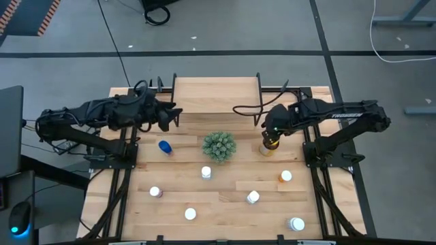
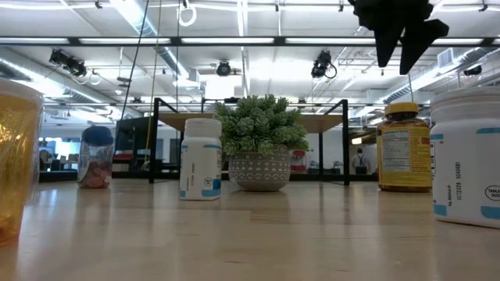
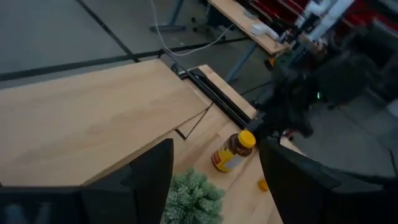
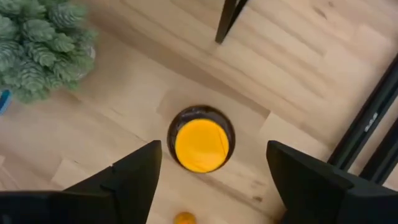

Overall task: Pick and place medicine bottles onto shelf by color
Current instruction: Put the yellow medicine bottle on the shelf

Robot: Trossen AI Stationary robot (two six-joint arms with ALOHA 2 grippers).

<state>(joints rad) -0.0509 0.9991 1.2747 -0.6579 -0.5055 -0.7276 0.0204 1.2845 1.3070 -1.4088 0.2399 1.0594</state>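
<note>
right gripper (image 4: 211,171): open, above upright amber bottle (image 4: 201,139) by shelf (image 1: 216,95)
left gripper (image 3: 214,171): open, empty, shelf's left end

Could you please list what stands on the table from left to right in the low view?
Orange bottle → blue-capped bottle → white bottle → potted plant → amber bottle → large white bottle.

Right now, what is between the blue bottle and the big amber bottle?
The plant sits between the blue bottle and amber bottle, seen from above.
</note>
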